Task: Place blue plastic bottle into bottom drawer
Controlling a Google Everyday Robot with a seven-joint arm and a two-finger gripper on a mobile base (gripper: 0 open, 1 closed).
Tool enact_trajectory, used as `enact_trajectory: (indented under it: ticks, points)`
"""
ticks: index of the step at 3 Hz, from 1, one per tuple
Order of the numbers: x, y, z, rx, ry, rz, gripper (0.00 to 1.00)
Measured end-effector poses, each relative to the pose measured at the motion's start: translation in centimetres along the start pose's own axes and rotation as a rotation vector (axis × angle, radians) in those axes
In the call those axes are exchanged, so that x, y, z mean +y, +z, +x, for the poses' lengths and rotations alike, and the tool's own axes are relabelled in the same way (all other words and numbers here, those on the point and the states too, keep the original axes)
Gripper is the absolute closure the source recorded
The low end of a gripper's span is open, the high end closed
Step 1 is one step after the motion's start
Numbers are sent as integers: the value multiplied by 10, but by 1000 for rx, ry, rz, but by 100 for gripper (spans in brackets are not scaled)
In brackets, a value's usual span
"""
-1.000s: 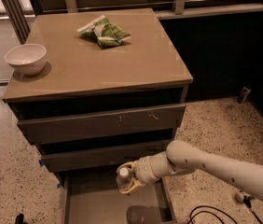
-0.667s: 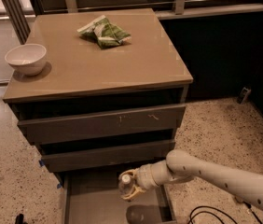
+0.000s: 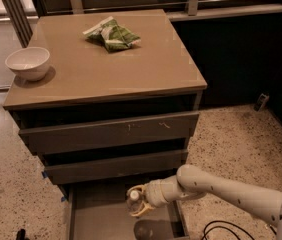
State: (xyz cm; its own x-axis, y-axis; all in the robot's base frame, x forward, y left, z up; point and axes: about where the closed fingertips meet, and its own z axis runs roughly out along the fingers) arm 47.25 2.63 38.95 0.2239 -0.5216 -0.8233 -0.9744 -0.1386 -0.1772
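The blue plastic bottle (image 3: 133, 200) is a small clear bottle with a white cap. My gripper (image 3: 137, 201) is shut on it and holds it just above the floor of the bottom drawer (image 3: 101, 219). That drawer is pulled out below the cabinet, a shallow grey tray. My white arm (image 3: 231, 191) reaches in from the lower right. The bottle's lower part is partly hidden by the fingers.
A white bowl (image 3: 28, 62) stands at the cabinet top's left edge. A green-white snack bag (image 3: 112, 34) lies at the top's back middle. Two upper drawers (image 3: 111, 134) are slightly ajar. Black cables (image 3: 221, 229) lie on the speckled floor at the right.
The gripper with the bottle has moved down a little, lower over the open bottom drawer. The arm has dropped with it.
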Motion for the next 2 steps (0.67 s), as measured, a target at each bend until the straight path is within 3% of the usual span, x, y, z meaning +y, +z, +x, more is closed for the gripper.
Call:
enact_trajectory:
  ticks: [1, 2]
  points:
    - [3, 30, 35, -24, -39, 0, 100]
    - [2, 65, 86, -59, -43, 11, 100]
